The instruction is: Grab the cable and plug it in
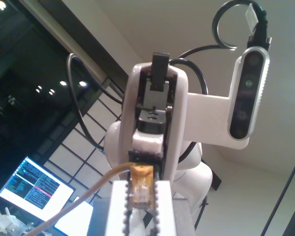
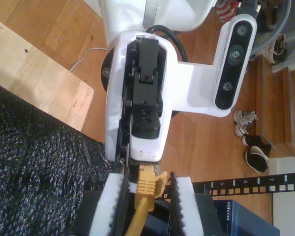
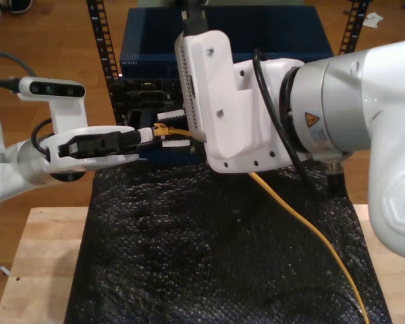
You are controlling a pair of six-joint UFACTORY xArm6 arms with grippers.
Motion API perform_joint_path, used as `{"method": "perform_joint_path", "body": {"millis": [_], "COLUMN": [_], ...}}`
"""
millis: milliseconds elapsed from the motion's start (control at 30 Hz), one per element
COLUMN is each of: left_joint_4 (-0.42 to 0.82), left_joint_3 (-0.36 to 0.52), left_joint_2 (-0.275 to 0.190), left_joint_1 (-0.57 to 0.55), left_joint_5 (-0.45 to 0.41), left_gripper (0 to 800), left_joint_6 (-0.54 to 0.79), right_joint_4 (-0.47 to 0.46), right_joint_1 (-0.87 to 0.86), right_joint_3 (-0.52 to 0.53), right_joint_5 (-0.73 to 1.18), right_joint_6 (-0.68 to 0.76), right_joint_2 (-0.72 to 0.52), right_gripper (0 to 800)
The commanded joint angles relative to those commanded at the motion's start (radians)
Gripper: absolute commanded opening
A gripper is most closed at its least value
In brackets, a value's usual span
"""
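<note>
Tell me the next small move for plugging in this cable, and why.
Probably open my first hand and back it off. It is clamped on the clear plug of the cable, the part that must enter a port, while my second hand grips the yellow boot just behind it and could then push it toward the blue box.

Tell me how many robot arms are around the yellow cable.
2: one arm at the exterior view's left, reaching toward the cable plug; the other arm at its right, above the black mat.
</note>
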Motion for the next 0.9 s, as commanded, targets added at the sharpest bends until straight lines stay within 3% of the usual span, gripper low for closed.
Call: {"method": "perform_joint_path", "body": {"millis": [900], "left_joint_4": [0.002], "left_joint_3": [0.003], "left_joint_2": [0.000], "left_joint_1": [-0.002], "left_joint_5": [0.008], "left_gripper": [36], "left_joint_6": [0.002], "right_joint_4": [0.000], "right_joint_1": [0.002], "right_joint_3": [0.000], "right_joint_5": [0.000], "right_joint_6": [0.000], "right_joint_2": [0.000], "right_gripper": [199]}}
